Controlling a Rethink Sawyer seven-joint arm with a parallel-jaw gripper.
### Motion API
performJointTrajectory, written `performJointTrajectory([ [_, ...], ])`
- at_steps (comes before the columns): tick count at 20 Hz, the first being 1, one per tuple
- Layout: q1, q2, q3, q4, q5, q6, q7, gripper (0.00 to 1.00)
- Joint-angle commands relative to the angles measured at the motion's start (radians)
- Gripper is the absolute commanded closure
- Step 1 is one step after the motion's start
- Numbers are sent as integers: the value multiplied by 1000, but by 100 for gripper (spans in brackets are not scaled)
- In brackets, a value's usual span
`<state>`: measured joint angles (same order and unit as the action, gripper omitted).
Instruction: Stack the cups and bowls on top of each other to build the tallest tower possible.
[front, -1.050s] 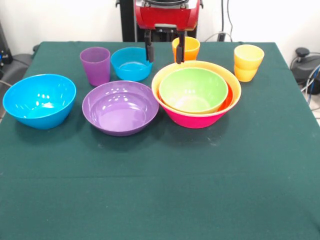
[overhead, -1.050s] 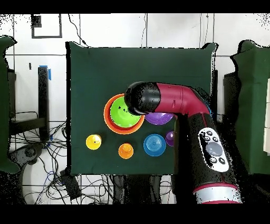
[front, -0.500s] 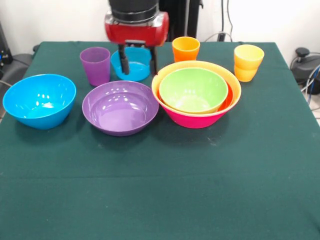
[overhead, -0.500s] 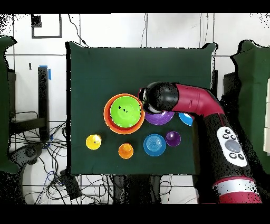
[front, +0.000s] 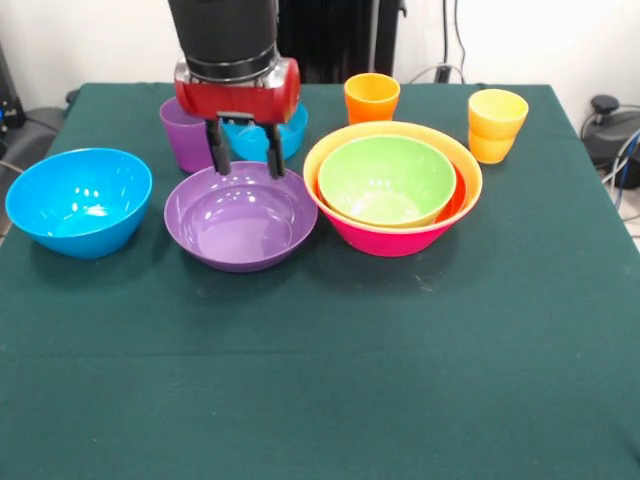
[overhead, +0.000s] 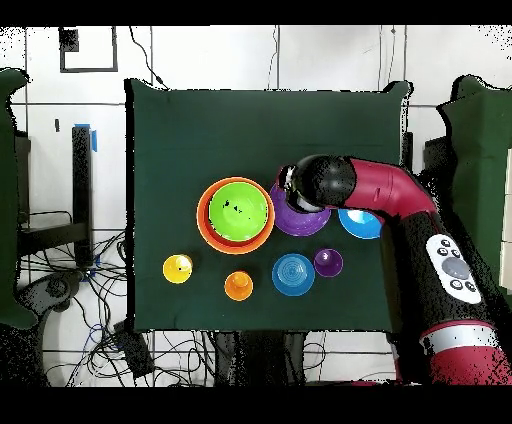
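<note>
Front view: the tower (front: 393, 190) sits just right of the counter's (front: 330, 400) centre, a pink bowl outermost, then orange, red-orange, and green inside. The purple bowl (front: 240, 215) stands just beside its left. The end effector (front: 244, 158) hangs over that bowl's far rim, fingers spread apart, holding nothing. Large blue bowl (front: 78, 200) near the left edge. Along the far edge: purple cup (front: 180, 135), small blue bowl (front: 290, 125), orange cup (front: 371, 97), yellow cups (front: 496, 124).

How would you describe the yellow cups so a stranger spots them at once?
Start at the big pink bowl holding nested bowls. Beyond it, at the table's far right corner in the front view, stand the yellow cups: two stacked, while the orange cup is single.
</note>
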<state>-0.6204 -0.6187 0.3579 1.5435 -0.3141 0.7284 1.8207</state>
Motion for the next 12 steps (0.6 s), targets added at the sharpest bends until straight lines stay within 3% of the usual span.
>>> performJointTrajectory([
  [1,7,76,98,-36,-87,45,-245,0],
  [12,17,113,111,-50,-130,11,-197,0],
])
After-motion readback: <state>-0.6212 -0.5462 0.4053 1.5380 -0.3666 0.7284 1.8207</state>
